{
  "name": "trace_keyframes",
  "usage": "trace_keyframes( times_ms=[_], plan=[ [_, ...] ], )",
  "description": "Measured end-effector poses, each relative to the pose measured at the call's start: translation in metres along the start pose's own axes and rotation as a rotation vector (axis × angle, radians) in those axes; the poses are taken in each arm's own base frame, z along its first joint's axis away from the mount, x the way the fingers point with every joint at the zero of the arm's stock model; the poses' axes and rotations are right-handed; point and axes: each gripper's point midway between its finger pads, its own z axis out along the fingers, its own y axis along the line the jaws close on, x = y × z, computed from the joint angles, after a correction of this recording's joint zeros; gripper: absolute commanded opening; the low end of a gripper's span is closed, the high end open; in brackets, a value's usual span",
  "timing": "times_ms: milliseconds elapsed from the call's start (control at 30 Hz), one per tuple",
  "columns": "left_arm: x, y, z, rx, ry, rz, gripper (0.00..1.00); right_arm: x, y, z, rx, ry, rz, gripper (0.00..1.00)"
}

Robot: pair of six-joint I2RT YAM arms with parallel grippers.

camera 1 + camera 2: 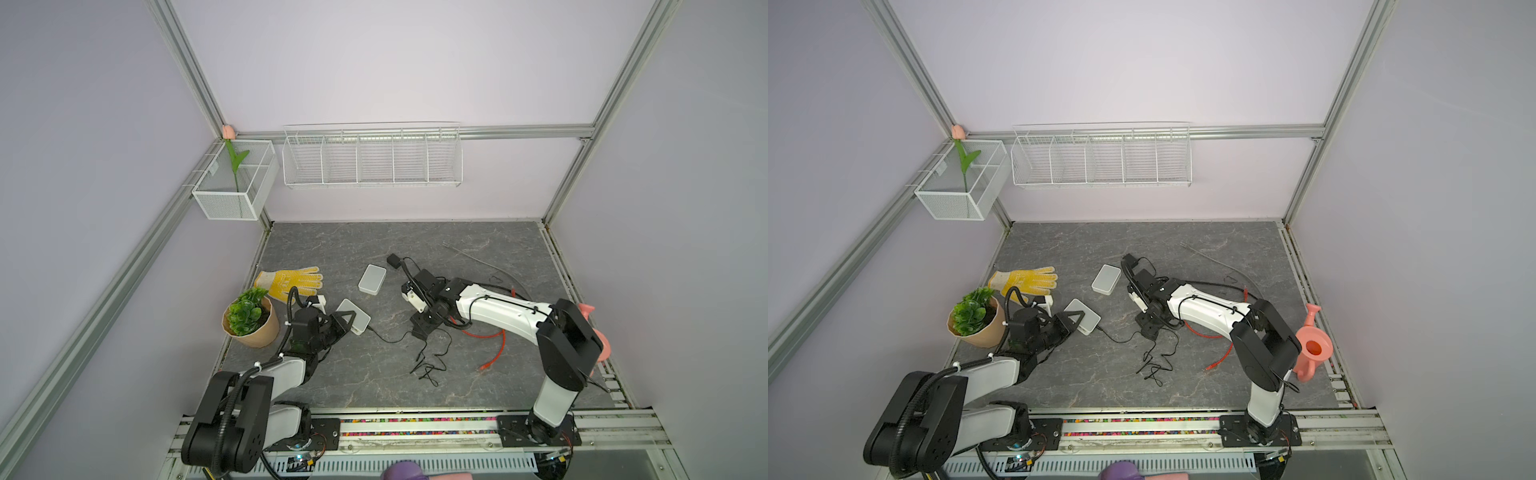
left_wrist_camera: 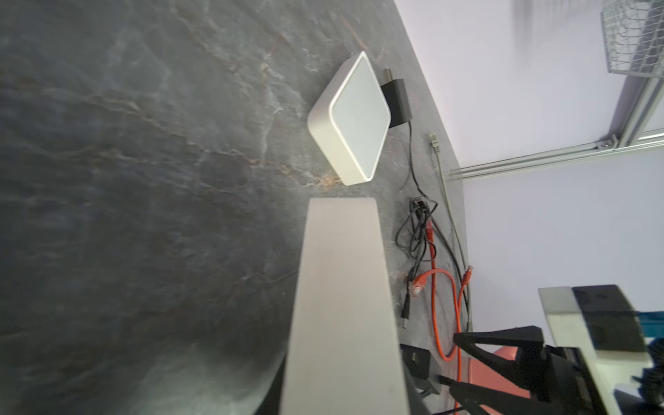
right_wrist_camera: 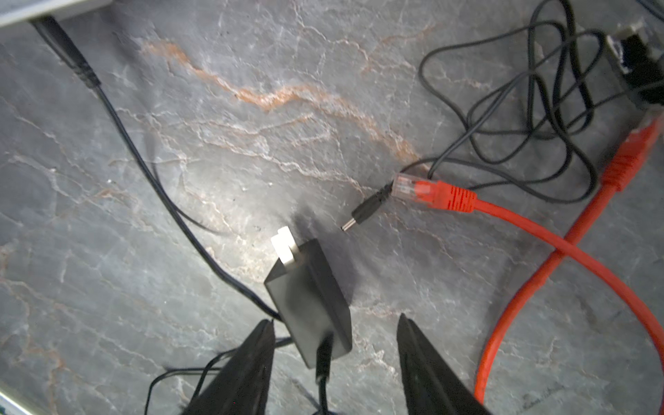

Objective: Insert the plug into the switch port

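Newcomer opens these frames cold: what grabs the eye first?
Probably the colour: an orange cable snaking over the grey table right of centre, and a yellow glove beside a green potted plant at its left edge. Then the arms: the left pincer grips a white switch near the plant, while the right pincer stands open astride a black adapter.

The near white box [image 2: 341, 305] fills the foreground over the dark counter [image 2: 143, 179]. The far white box [image 2: 354, 118] lies flat at its 12 o'clock, with a black adapter [image 2: 395, 102] just beside it at 2 o'clock. A tangled black cord [image 2: 413, 230], an orange cable [image 2: 434, 309] and a barrel plug [image 2: 406, 310] lie at the far box's 5 o'clock.
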Motion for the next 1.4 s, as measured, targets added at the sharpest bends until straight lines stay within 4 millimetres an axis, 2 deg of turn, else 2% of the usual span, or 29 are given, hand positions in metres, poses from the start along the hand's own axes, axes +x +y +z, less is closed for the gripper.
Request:
trace_keyframes(
  times_ms=[267,333,400,467,533,567,600,633,667,733,833,967,1000,1067,1133,1233,1400],
  plan=[
    [-0.014,0.01,0.003,0.03,-0.046,-0.029,0.0,0.004,0.009,0.027,-0.03,0.071,-0.047,0.59],
    [-0.014,0.011,0.005,0.042,-0.046,-0.032,0.0,0.01,0.011,0.035,-0.034,0.101,-0.059,0.51],
    [-0.015,0.011,0.008,0.056,-0.045,-0.032,0.0,0.017,0.014,0.041,-0.037,0.135,-0.066,0.38],
    [-0.014,0.011,0.01,0.073,-0.046,-0.029,0.0,0.018,0.015,0.042,-0.037,0.141,-0.077,0.25],
    [-0.013,0.012,0.011,0.092,-0.047,-0.031,0.0,0.018,0.017,0.041,-0.037,0.145,-0.079,0.18],
    [-0.012,0.012,0.012,0.105,-0.05,-0.032,0.09,0.019,0.018,0.041,-0.038,0.146,-0.075,0.16],
    [-0.011,0.013,0.012,0.119,-0.052,-0.036,0.25,0.019,0.019,0.04,-0.039,0.149,-0.083,0.15],
    [-0.01,0.014,0.012,0.13,-0.057,-0.04,0.34,0.02,0.019,0.04,-0.038,0.152,-0.086,0.13],
    [-0.009,0.017,0.013,0.139,-0.059,-0.047,0.41,0.021,0.02,0.039,-0.038,0.158,-0.089,0.12],
    [-0.003,0.025,0.015,0.139,-0.041,-0.082,0.48,0.019,0.02,0.035,-0.032,0.163,-0.094,0.11],
    [-0.006,0.017,0.015,0.184,-0.049,-0.079,0.54,0.006,0.019,0.022,-0.013,0.141,-0.105,0.1],
    [-0.004,0.013,0.008,0.196,-0.055,-0.07,0.62,-0.031,0.014,-0.01,0.022,0.053,-0.125,0.1],
    [-0.002,0.012,0.005,0.196,-0.054,-0.071,0.77,-0.041,0.014,-0.02,0.028,0.026,-0.13,0.1],
    [-0.002,0.005,0.0,0.219,-0.057,-0.062,0.99,-0.06,0.012,-0.037,0.043,-0.024,-0.139,0.1],
    [-0.006,-0.006,-0.004,0.255,-0.071,-0.04,0.99,-0.075,0.009,-0.056,0.059,-0.063,-0.149,0.09],
    [-0.007,-0.006,-0.005,0.247,-0.069,-0.045,0.99,-0.099,0.004,-0.087,0.082,-0.125,-0.162,0.09],
    [-0.007,-0.004,-0.008,0.208,-0.068,-0.057,0.99,-0.153,0.0,-0.133,0.118,-0.257,-0.188,0.08]
  ],
)
